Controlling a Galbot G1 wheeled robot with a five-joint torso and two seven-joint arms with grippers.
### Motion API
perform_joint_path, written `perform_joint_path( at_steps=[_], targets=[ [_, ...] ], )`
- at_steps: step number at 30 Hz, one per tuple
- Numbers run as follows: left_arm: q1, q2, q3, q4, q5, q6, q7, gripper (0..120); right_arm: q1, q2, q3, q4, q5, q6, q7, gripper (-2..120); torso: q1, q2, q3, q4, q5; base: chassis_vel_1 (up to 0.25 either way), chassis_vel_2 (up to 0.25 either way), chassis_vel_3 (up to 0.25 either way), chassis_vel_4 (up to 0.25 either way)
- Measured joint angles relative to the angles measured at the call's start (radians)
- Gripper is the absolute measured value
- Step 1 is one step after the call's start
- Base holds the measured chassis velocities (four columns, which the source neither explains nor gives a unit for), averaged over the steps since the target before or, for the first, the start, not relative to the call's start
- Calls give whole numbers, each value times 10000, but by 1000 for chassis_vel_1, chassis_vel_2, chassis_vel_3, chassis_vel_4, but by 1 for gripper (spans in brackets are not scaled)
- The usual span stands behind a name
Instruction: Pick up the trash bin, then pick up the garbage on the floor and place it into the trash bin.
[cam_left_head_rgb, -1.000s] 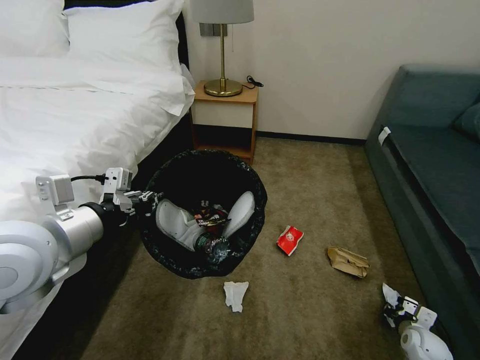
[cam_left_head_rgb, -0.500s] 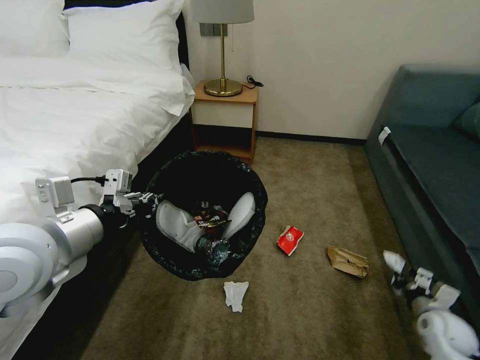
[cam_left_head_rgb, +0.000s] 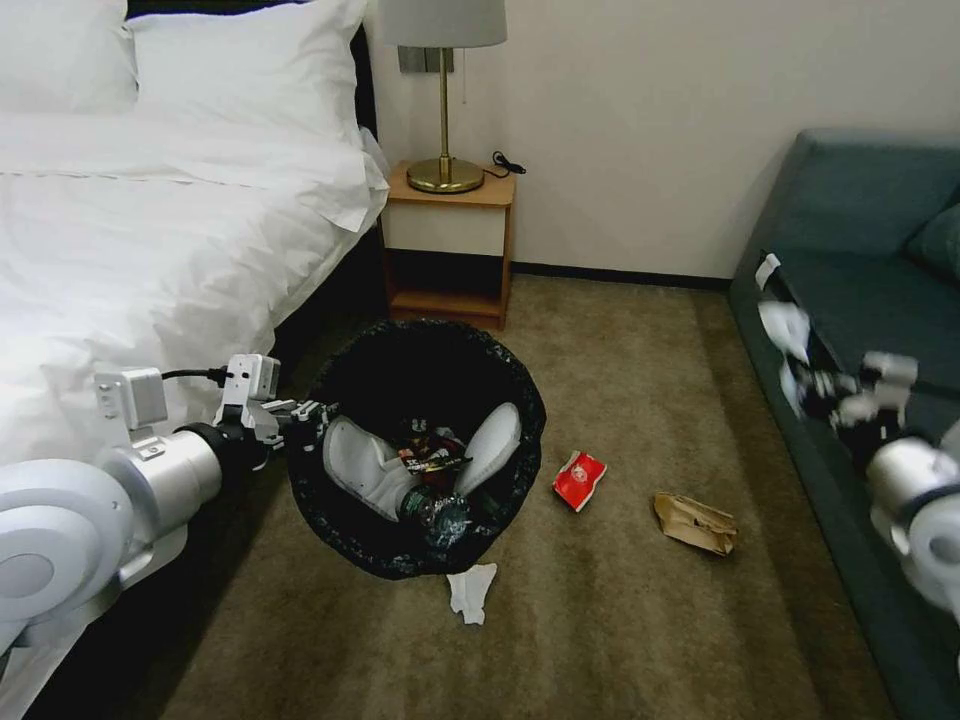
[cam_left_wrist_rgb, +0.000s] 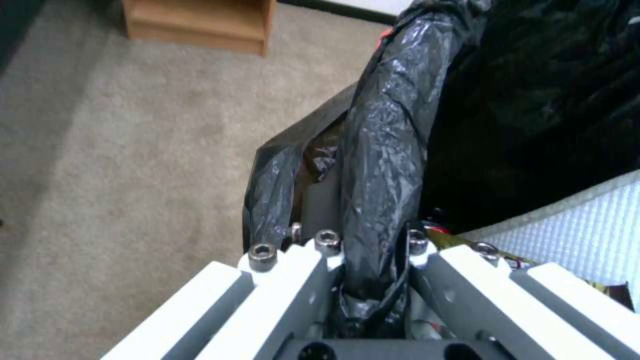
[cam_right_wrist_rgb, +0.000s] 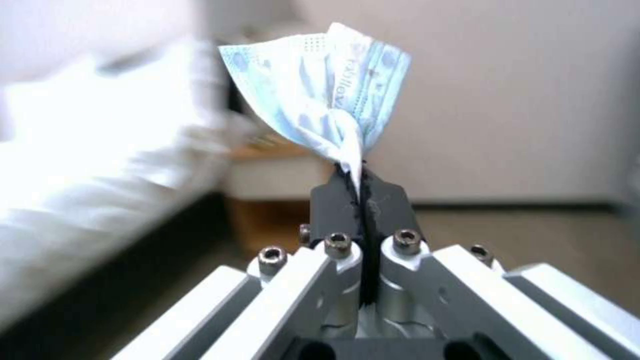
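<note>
The trash bin (cam_left_head_rgb: 432, 338), lined with a black bag, hangs tilted just above the floor (cam_left_head_rgb: 620, 380). My left gripper (cam_left_head_rgb: 300, 414) is shut on its near-left rim; the left wrist view shows the gripper (cam_left_wrist_rgb: 371, 242) clamped over the bagged rim (cam_left_wrist_rgb: 383, 150). Inside the bin lie two white slippers (cam_left_head_rgb: 358, 464) and a bottle (cam_left_head_rgb: 436, 506). My right gripper (cam_left_head_rgb: 810, 378) is raised before the sofa, shut on a crumpled white-and-blue face mask (cam_left_head_rgb: 782, 326). In the right wrist view the mask (cam_right_wrist_rgb: 333, 100) stands pinched in the gripper (cam_right_wrist_rgb: 353, 196). Garbage on the carpet: white tissue (cam_left_head_rgb: 468, 592), red packet (cam_left_head_rgb: 580, 480), brown paper bag (cam_left_head_rgb: 697, 523).
The bed (cam_left_head_rgb: 150, 250) runs along the left, close beside my left arm. A wooden nightstand (cam_left_head_rgb: 450, 235) with a brass lamp (cam_left_head_rgb: 445, 100) stands against the back wall. A dark teal sofa (cam_left_head_rgb: 880, 300) lines the right side. Open carpet lies between bin and sofa.
My right arm has risen from the floor at the lower right to sofa height, carrying the mask. The bin has shifted slightly nearer and now overlaps the tissue's top.
</note>
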Motion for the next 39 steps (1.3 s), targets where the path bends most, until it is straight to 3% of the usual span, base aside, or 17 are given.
perform_joint_path(
  at_steps=[5, 10, 15, 18, 20, 23, 32, 39],
  targets=[
    [-414, 41, 628, 131, -90, 0, -189, 1, 1431, -584, -1480, 462, 1351, 167, -444, 0, 0, 0, 0, -1, -1, 0, 0, 0, 0],
    [-711, 134, 876, 336, -305, 0, -233, 1, 2416, -599, -2597, 518, 1801, 112, -1328, 0, 0, -1, 1, -4, -1, 0, 0, 0, 0],
    [-1000, 220, 1124, 730, -437, 0, -111, 1, 3776, -176, -4414, 140, 1602, 105, -1897, 0, 0, 0, 1, -3, -3, 0, 0, 0, 0],
    [-1098, 207, 1193, 807, -437, 0, -70, 1, 4080, -46, -4821, 55, 1549, 104, -1913, 0, 1, -1, 2, -3, 0, 0, 0, 0, 0],
    [-1445, 134, 1372, 1054, -426, 0, 58, 1, 5031, 378, -6235, -192, 1448, 121, -1916, 0, 1, -1, 2, -3, -2, 0, 0, 0, 0],
    [-1602, 108, 1416, 1182, -429, 0, 100, 1, 5522, 644, -7114, -322, 1385, 132, -1865, 0, 1, 0, 0, -1, -4, 0, 0, 0, 0],
    [-1910, 28, 1441, 1593, -438, 0, -136, 1, 5852, 995, -8940, -438, 632, 215, -1558, 0, 1, -1, 0, -3, -3, 0, 0, 0, 0],
    [-2262, -35, 1676, 1720, -486, 0, -187, 1, 5867, 1195, -9550, -529, 393, 250, -1390, 0, 1, -1, 0, -3, -2, 0, 0, 0, 0]
  ],
)
